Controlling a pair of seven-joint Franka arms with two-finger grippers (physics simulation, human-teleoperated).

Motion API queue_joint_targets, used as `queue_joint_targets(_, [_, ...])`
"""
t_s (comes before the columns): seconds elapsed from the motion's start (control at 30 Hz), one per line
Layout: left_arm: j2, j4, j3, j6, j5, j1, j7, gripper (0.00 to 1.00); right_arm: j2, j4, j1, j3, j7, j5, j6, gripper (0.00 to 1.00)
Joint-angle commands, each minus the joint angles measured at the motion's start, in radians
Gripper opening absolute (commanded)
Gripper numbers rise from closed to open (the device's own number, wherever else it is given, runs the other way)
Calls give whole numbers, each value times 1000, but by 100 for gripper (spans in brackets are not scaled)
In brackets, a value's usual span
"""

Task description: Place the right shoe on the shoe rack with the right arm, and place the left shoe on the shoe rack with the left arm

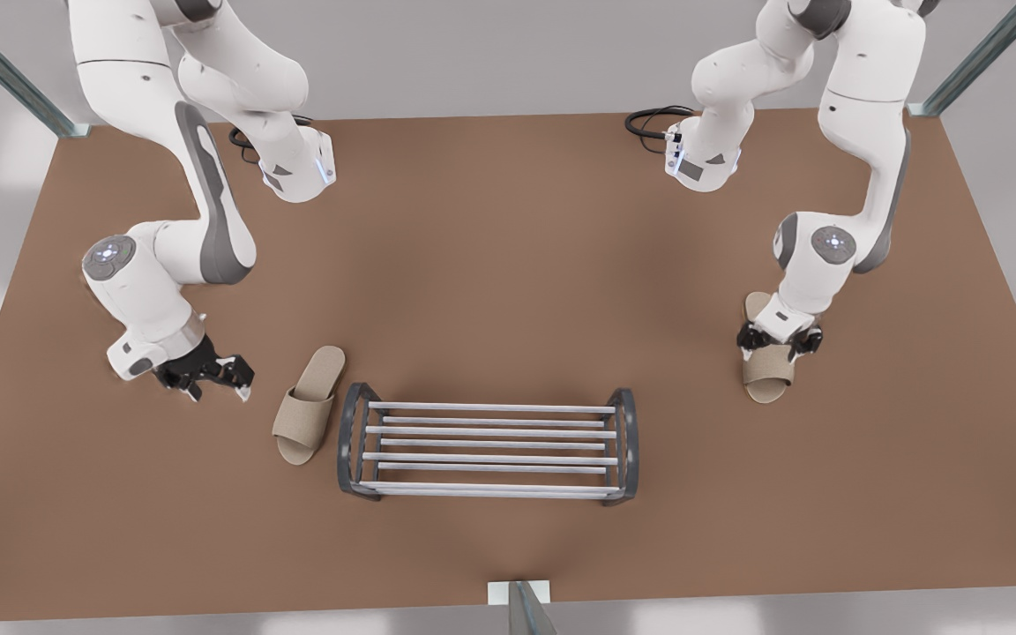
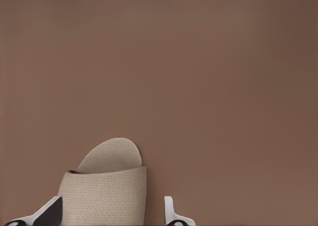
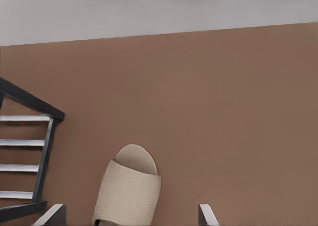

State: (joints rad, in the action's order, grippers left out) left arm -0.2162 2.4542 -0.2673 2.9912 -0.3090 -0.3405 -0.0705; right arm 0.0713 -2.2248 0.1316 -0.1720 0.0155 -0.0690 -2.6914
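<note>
We are straddling the left slipper [image 1: 770,366] with the left gripper [image 1: 778,339], fingers spread either side. Our right gripper [image 1: 212,377] is hanging open near the right slipper [image 1: 307,405], which is lying just beside the empty shoe rack [image 1: 488,443].

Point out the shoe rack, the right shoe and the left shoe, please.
shoe rack [image 1: 488,432]: front view, on a middle silver bar.
right shoe [image 1: 301,422]: front view, on its upper band.
left shoe [image 2: 107,196]: left wrist view, on its upper band.
</note>
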Motion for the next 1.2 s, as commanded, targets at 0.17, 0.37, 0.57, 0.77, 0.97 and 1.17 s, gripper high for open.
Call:
queue_joint_targets(0.17, [-5,154,2,497,-151,-110,-12,99,-117,-374,-1,-26,-17,-6,-817,100])
queue_joint_targets(0.37, [-11,232,3,497,-153,-138,-9,99,47,-360,20,-26,-28,-5,-815,100])
queue_joint_targets(0.57, [-8,247,3,497,-235,-210,0,100,30,-424,2,-64,-20,-8,-814,100])
queue_joint_targets(0.77, [-32,247,5,494,-289,-259,0,99,62,-420,-17,-78,-15,-9,-811,100])
queue_joint_targets(0.97, [-60,249,5,492,-334,-290,2,99,140,-397,-35,-83,-14,-18,-811,100])
queue_joint_targets(1.17, [-100,246,6,492,-363,-314,0,99,185,-384,-49,-73,-20,-21,-811,100])
